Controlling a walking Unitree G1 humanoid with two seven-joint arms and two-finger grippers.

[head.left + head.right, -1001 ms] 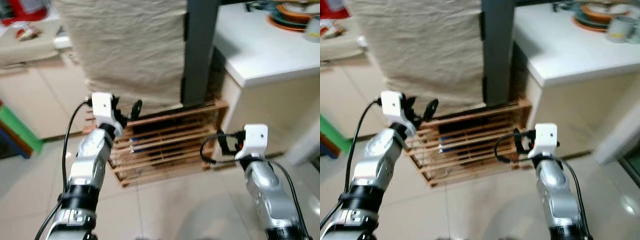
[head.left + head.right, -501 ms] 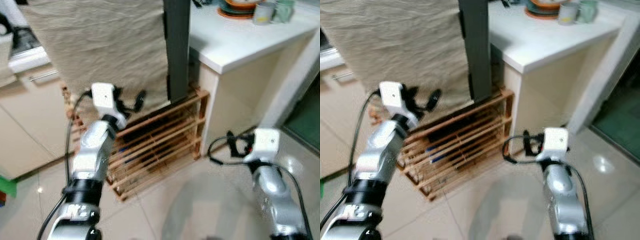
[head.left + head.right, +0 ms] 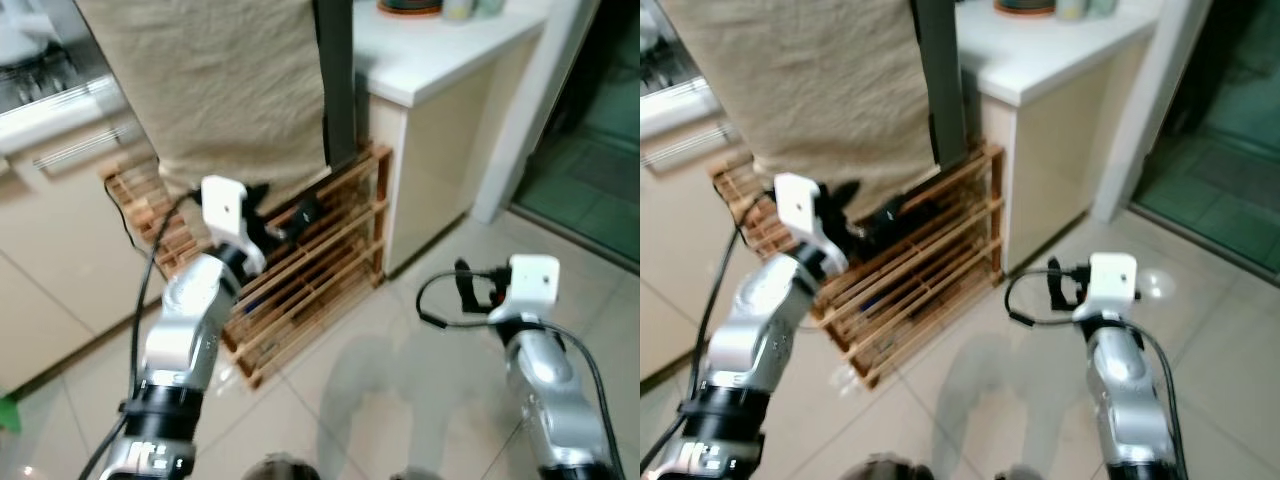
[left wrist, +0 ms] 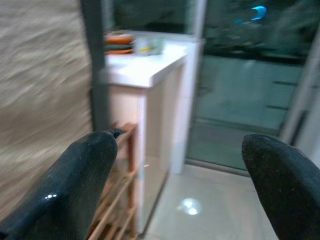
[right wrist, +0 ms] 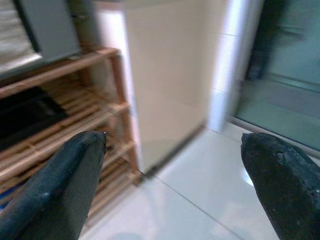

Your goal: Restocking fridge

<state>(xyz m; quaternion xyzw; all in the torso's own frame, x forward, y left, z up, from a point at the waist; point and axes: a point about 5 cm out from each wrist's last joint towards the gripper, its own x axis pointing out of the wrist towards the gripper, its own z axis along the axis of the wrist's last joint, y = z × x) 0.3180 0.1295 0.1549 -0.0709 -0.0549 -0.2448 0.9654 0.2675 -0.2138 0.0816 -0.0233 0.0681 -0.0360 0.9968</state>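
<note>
My left gripper (image 3: pixel 285 212) is raised in front of a low wooden slatted rack (image 3: pixel 330 262) and holds nothing; in the left wrist view its fingers (image 4: pixel 75 185) stand wide apart. My right gripper (image 3: pixel 468 288) hangs lower over the tiled floor, also open and empty, with its fingers (image 5: pixel 55 185) spread in the right wrist view. A beige cloth (image 3: pixel 220 80) drapes down above the rack beside a dark grey upright panel (image 3: pixel 335 80).
A white counter (image 3: pixel 440 50) with dishes (image 3: pixel 405 6) at its far end stands to the right of the rack. Past it lies a dark glass door (image 3: pixel 600 110). A pale cabinet with handles (image 3: pixel 60 150) is at the left. Tiled floor (image 3: pixel 400 380) lies in front.
The whole picture has slid left as the camera turned right, bringing the glass door into view. Both arms keep about the same pose, and both grippers stay open.
</note>
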